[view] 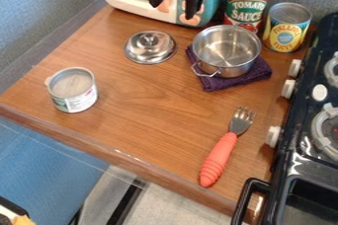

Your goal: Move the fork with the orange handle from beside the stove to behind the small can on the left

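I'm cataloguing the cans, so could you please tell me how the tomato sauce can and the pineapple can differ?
The tomato sauce can has a red and green label; the pineapple can is mostly yellow. The tomato sauce can is farther left than the pineapple can. Both stand upright.

The tall can (pixel 247 8) reads "TOMATO SAUCE" in pale capitals on its green and red label, the first word above the second. On the yellow and blue can (pixel 286 30) just beside it, "PINEAPPLE" arches above a blue round patch, with "SLICES" curving below. The small can (pixel 74 101) at the left bears print on its label, too small to read.
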